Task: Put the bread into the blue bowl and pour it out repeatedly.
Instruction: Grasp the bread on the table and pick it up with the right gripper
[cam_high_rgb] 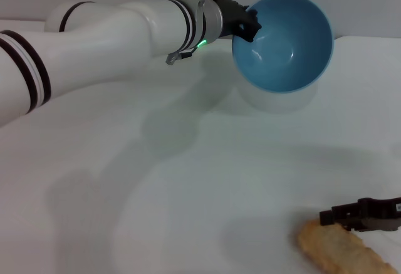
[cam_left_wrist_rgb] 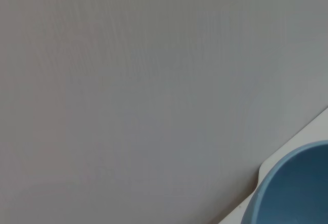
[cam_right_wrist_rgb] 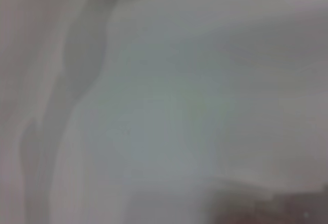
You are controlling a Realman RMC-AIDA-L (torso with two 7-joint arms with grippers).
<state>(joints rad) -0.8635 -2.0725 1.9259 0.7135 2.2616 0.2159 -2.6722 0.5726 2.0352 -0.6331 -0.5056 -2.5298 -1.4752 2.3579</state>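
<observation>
Over the white table (cam_high_rgb: 188, 180), the left tool (cam_high_rgb: 250, 23) apparently clamps the tipped blue bowl's (cam_high_rgb: 285, 42) rim.

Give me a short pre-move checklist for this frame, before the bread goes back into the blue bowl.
1. Blue bowl held by the left gripper at its rim: ok, fingers clamp the rim's edge.
2. Bowl empty: ok, nothing shows inside it.
3. Bowl upright and ready to receive: not ok, it is lifted and tipped, its opening facing the camera.
4. Bread out on the table: ok, it lies plain tan side up at the near right.
5. Right gripper at the bread: ok, it sits at the loaf's far end.
6. Right gripper's grasp on the bread: cannot tell, its fingers are not clear in any view.
</observation>
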